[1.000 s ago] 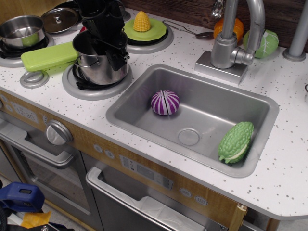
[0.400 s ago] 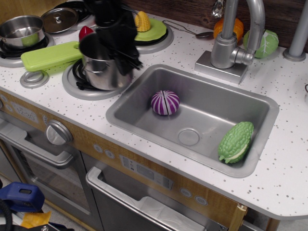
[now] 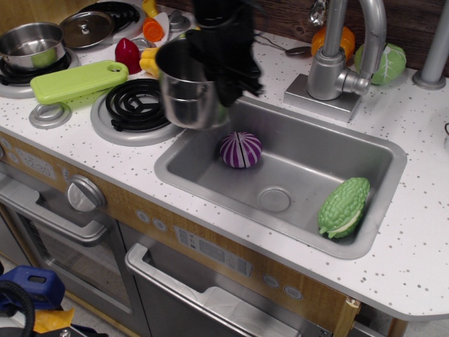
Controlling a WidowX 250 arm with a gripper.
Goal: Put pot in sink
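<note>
The tall shiny steel pot (image 3: pixel 184 88) hangs in the air, tilted a little, over the sink's left rim. My black gripper (image 3: pixel 223 62) comes down from above and is shut on the pot's right rim. The grey sink (image 3: pixel 319 151) lies to the right and below. A purple-and-white striped ball (image 3: pixel 240 149) lies in the sink just below and right of the pot. A green bumpy vegetable (image 3: pixel 344 206) leans in the sink's right corner. The drain (image 3: pixel 274 199) is bare.
A black coil burner (image 3: pixel 135 105) stands bare left of the sink. A green cutting board (image 3: pixel 72 81), a shallower steel pot (image 3: pixel 31 45) and a lid (image 3: pixel 87 28) are at far left. The faucet (image 3: pixel 339 49) stands behind the sink. Toy foods line the back.
The gripper has lifted the pot off the coil burner and carried it right, to above the sink's left rim. The burner now shows bare.
</note>
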